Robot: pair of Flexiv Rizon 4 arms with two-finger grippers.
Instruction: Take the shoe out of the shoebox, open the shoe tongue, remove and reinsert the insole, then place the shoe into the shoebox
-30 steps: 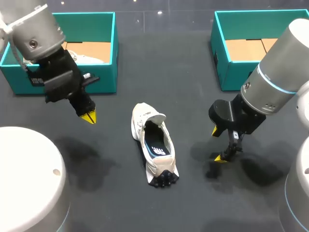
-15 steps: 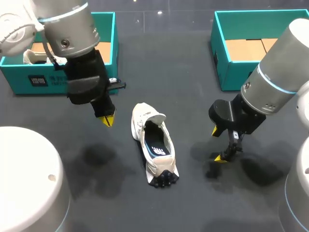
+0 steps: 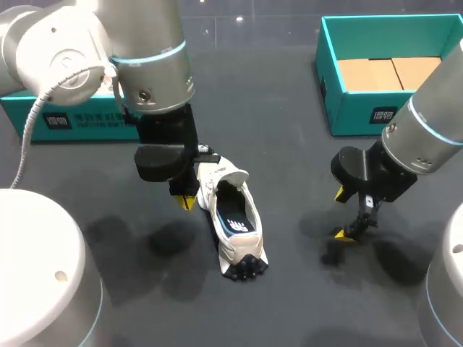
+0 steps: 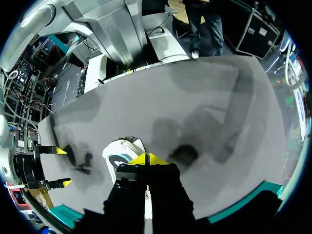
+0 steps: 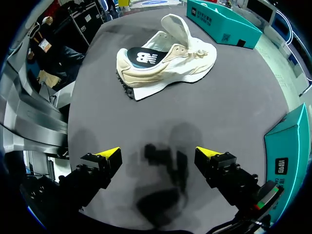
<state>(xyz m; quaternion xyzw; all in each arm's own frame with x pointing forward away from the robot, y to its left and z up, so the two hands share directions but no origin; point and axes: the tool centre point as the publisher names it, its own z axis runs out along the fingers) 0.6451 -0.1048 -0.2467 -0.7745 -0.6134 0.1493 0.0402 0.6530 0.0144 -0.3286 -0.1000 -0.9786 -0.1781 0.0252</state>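
The shoe (image 3: 233, 248) lies on the table (image 3: 289, 296), tongue lifted – we judge that pulling out the insole (image 3: 235, 219) comes next. Our left jaws are closed and empty beside its front, the right jaws wide open and empty – one of them must reach inside.

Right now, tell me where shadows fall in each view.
Head view: soft shadows darken the table beside the shoe and under the right claw. Left wrist view: blotchy shadows ahead of the left claw. Right wrist view: a dark patch between its open fingers.

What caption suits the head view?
Left tool, shut, beside the white shoe lying on the table; right tool open, apart; teal shoebox behind.
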